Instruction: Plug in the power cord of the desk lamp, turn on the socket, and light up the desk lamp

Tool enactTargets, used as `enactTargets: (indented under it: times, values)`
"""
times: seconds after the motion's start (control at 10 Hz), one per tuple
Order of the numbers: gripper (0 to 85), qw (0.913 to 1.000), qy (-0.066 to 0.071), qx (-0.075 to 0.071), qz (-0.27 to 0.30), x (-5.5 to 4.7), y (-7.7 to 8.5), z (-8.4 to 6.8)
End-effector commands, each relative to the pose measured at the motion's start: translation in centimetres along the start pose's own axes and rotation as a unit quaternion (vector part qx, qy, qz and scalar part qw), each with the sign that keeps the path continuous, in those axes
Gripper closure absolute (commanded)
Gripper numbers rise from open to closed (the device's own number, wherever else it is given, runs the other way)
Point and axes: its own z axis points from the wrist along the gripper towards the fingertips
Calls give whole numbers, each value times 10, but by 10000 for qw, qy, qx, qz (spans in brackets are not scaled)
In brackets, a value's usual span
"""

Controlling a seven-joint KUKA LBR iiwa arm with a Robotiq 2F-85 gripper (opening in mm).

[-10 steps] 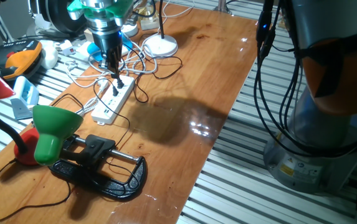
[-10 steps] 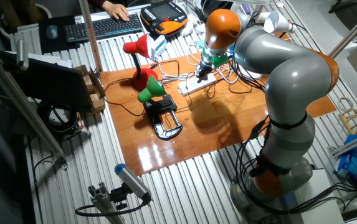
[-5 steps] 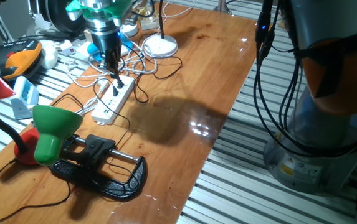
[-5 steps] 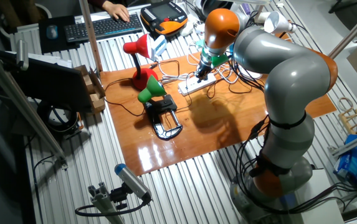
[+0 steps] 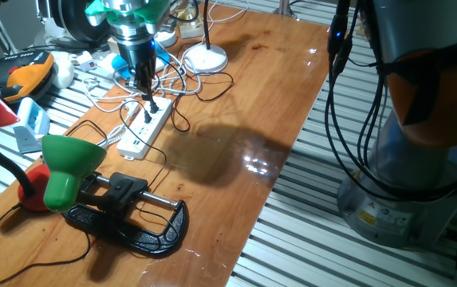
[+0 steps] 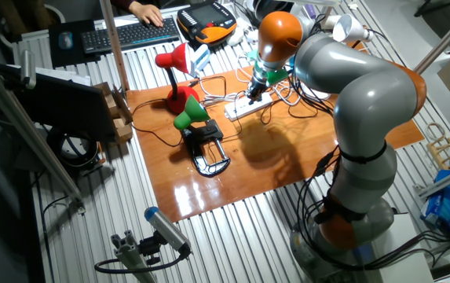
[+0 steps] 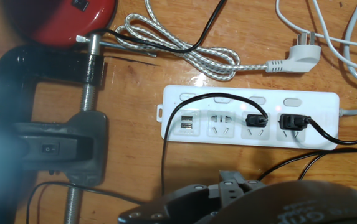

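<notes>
Nearest the one fixed view's camera, the desk lamp (image 5: 72,171) sits on its black clamp base near the table's front left corner, its green shade unlit. Its power cord (image 7: 164,149) runs up to the socket (image 7: 250,117), which lies further back toward the left edge. In the hand view two small black plugs are already seated in neighbouring outlets, so plugging in looks done; I cannot tell which plug is the lamp's. The gripper (image 5: 143,88) hangs just above the strip's far end with nothing visibly between its fingers, and its jaws are fully shut. The step in hand seems to be switching on: the next move calls for a fingertip pressed squarely on the button over the occupied outlet
</notes>
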Motion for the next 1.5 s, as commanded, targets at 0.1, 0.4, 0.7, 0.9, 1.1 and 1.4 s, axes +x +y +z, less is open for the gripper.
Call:
enactTargets:
  times: [0.1,0.4,0.7,0.9,1.1,1.4]
  values:
    - [850,10000,-2,-8,-9,0,0,0]
    - [850,10000,-2,-8,7,-1,0,1]
    - [850,10000,15,-4,6,-2,2,0]
    - [850,10000,17,3,14,-3,2,0]
    - [850,10000,11,12,21,-4,3,0]
    - [850,10000,4,14,21,-4,2,0]
